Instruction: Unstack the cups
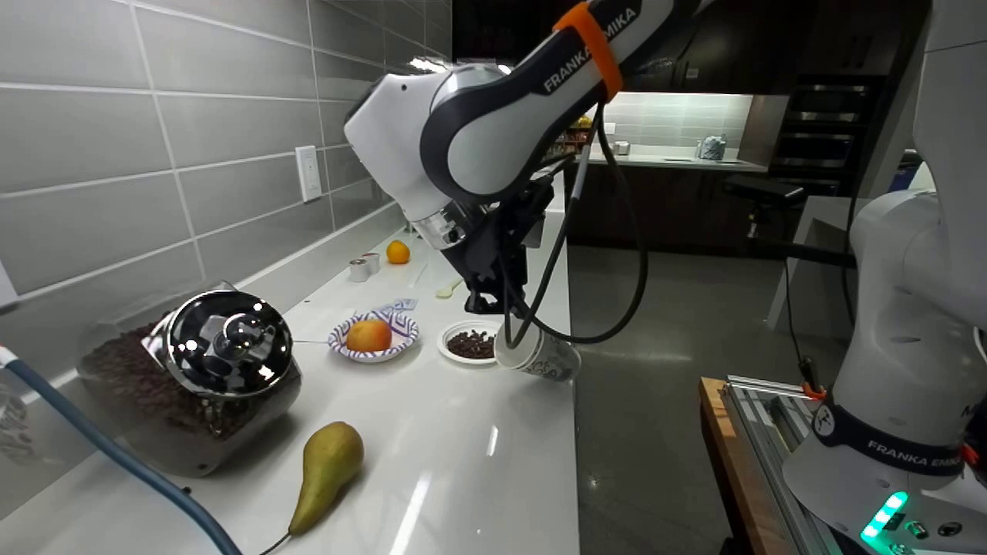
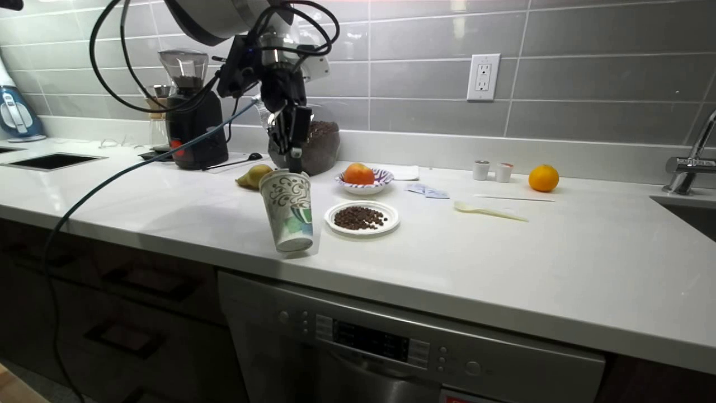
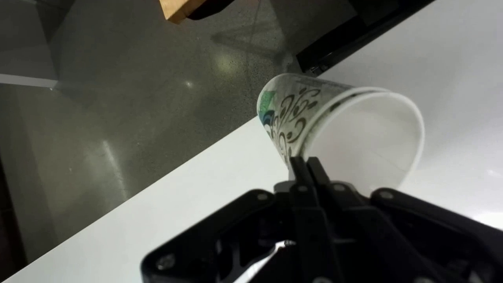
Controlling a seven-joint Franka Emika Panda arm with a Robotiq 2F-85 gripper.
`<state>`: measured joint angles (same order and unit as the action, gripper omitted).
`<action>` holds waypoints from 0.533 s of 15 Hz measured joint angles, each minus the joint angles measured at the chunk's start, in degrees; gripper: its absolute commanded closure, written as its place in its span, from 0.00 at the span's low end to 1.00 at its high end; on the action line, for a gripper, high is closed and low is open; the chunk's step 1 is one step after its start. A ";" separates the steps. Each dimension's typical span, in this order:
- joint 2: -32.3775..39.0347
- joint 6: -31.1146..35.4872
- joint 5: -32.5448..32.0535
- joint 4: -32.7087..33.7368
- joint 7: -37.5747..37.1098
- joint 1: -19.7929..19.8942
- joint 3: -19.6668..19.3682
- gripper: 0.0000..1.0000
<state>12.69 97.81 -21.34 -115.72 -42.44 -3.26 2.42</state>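
Note:
The cups (image 2: pixel 288 210) are nested whitish paper cups with dark swirl print. They are tilted by the counter's front edge and also show in an exterior view (image 1: pixel 551 360). In the wrist view, the cups (image 3: pixel 294 106) show two rims close together, with the open mouth facing the camera. My gripper (image 3: pixel 305 158) is nearly closed at the rim, one finger outside and one inside the mouth. It also shows above the rim in both exterior views (image 1: pixel 487 302) (image 2: pixel 295 167). I cannot tell whether it pinches one cup wall or both.
A white plate (image 2: pixel 331 225) of dark beans stands beside the cups. Behind it is a patterned bowl (image 2: pixel 386 180) with a fruit. A pear (image 1: pixel 328 470) and a tilted glass jar (image 1: pixel 123 408) lie along the counter. The counter's front edge (image 2: pixel 447 288) drops to the floor.

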 measured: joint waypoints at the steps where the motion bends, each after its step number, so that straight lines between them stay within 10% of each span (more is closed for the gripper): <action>1: 0.30 0.67 0.22 0.24 0.00 -0.02 0.00 0.99; 8: 0.90 7.69 6.69 0.57 0.02 -0.02 -0.28 0.99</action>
<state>13.60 105.50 -14.65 -115.16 -42.41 -3.28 2.14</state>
